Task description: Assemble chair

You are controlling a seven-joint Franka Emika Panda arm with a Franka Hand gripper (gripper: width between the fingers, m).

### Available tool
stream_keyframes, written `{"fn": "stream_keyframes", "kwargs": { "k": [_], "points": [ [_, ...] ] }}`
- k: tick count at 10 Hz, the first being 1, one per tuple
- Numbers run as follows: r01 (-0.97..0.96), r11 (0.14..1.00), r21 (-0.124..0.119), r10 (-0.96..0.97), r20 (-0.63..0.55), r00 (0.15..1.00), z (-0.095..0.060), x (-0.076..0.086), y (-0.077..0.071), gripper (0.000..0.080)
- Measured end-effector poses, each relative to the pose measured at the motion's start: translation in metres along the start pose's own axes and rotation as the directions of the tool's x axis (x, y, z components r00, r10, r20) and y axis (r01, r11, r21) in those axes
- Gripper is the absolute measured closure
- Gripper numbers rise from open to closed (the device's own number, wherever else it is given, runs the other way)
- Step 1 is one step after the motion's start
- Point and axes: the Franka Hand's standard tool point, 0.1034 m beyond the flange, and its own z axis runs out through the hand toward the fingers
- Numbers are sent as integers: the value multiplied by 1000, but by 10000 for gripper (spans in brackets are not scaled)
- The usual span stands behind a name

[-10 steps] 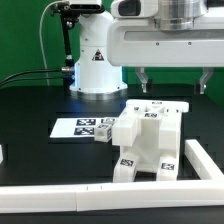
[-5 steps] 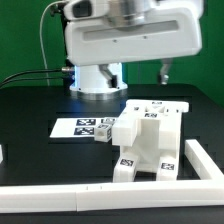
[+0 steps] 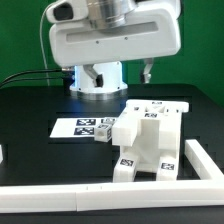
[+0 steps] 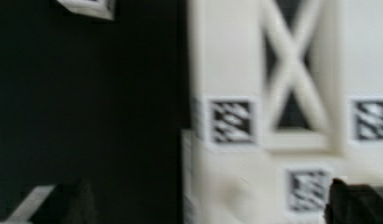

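Black table, white chair assembly beside marker board, fingers spread, empty

Matte black tabletop carries everything. Thin flat white marker board lies near middle, tags facing up. Blocky white partly built chair assembly, black-and-white tags on faces, stands just beside board on exterior view's right; contact between them unclear. Long white plastic rail lies along front edge, second arm along exterior view's right side. White rounded robot base sits at back.
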Motion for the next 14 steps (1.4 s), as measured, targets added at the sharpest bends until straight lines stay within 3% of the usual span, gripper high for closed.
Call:
{"fn": "stream_keyframes", "kwargs": {
  "k": [1,3,6,8,10,14],
  "points": [
    [-15,1000,0,15,12,1000,3,-4,20,150],
    [-53,999,11,53,13,999,10,-8,41,150],
    [-31,999,12,31,11,999,12,-8,42,150],
    [-6,1000,9,6,23,1000,30,-20,68,150],
    [86,996,-16,-87,-22,996,44,-25,81,150],
    [78,997,-28,-79,-35,996,51,-32,79,150]
  ]
}}
